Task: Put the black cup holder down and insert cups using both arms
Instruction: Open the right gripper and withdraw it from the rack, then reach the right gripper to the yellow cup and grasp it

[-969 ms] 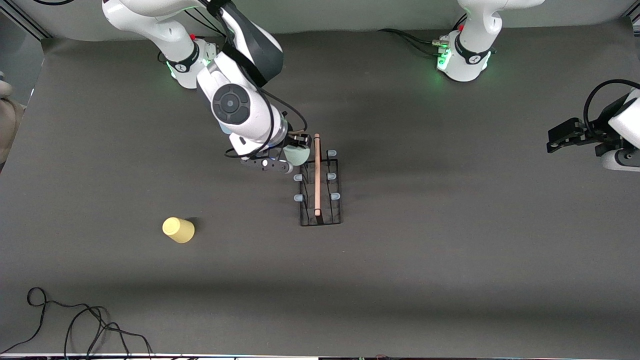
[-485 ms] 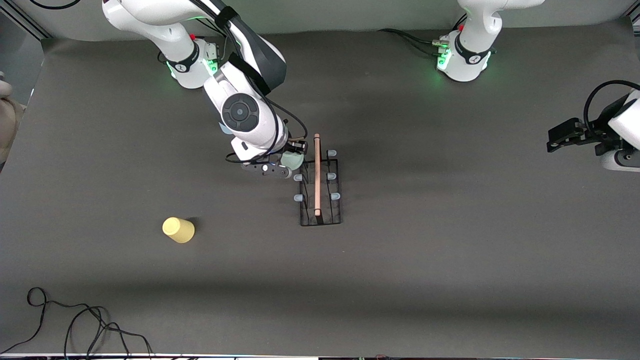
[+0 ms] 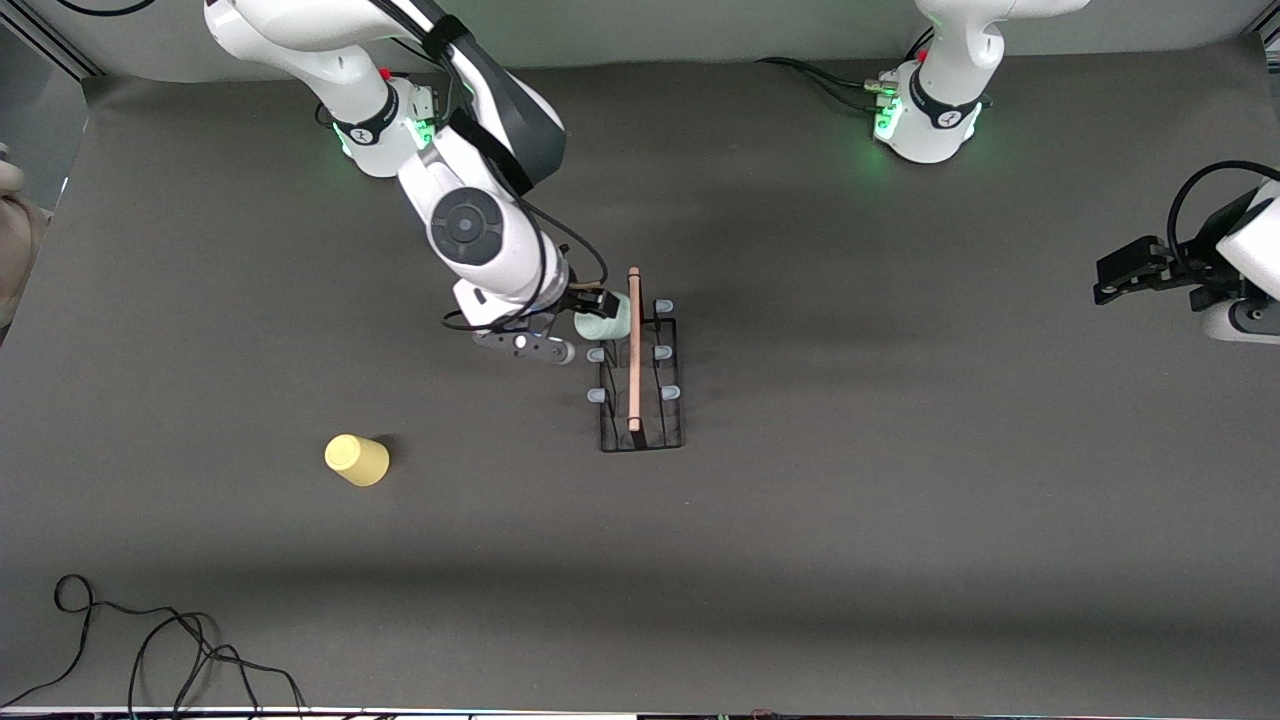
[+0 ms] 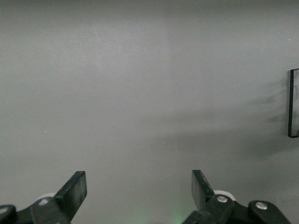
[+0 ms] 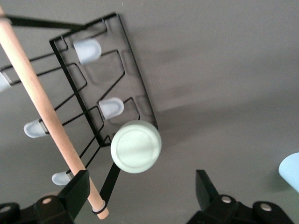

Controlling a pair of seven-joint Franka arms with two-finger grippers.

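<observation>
Even overhead light, soft shadows, sharp focus.

Thin black wire cup holder (image 3: 641, 385) stands upright mid-table on its rectangular base; light wooden rod handle (image 3: 634, 345) runs along its top, pale-tipped pegs (image 5: 111, 108) jut out on both sides. Small pale mint green tapered plastic cup (image 3: 603, 324) sits upturned, flat bottom showing, on the peg at the rack's corner farthest from the front camera, right arm's side. Small yellow tapered plastic cup (image 3: 356, 460) rests on the table, well apart from the rack, toward the right arm's end. Light blue plastic cup (image 5: 290, 171): only an edge shows in the right wrist view.
</observation>
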